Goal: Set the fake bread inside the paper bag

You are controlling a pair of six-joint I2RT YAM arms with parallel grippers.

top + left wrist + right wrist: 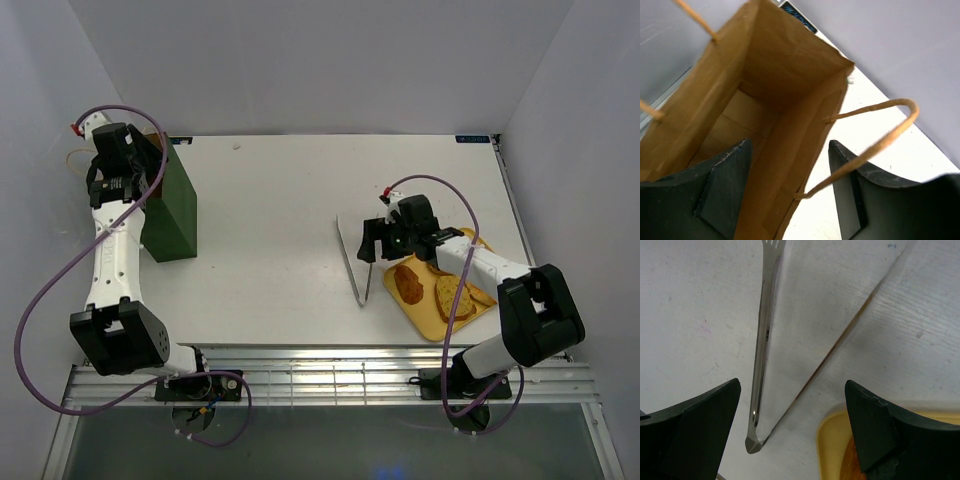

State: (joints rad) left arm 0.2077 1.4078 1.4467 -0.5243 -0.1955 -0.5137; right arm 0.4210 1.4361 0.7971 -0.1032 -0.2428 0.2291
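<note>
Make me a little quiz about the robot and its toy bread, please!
1. True or false: the fake bread is already inside the paper bag.
2. Pick one: what lies just below the open right gripper? A) metal tongs B) a spoon C) a cup
3. Fill the gap: the bread rests on a flat yellow ____.

Key:
1. False. The bread is over on the right, far from the bag.
2. A.
3. tray.
</note>
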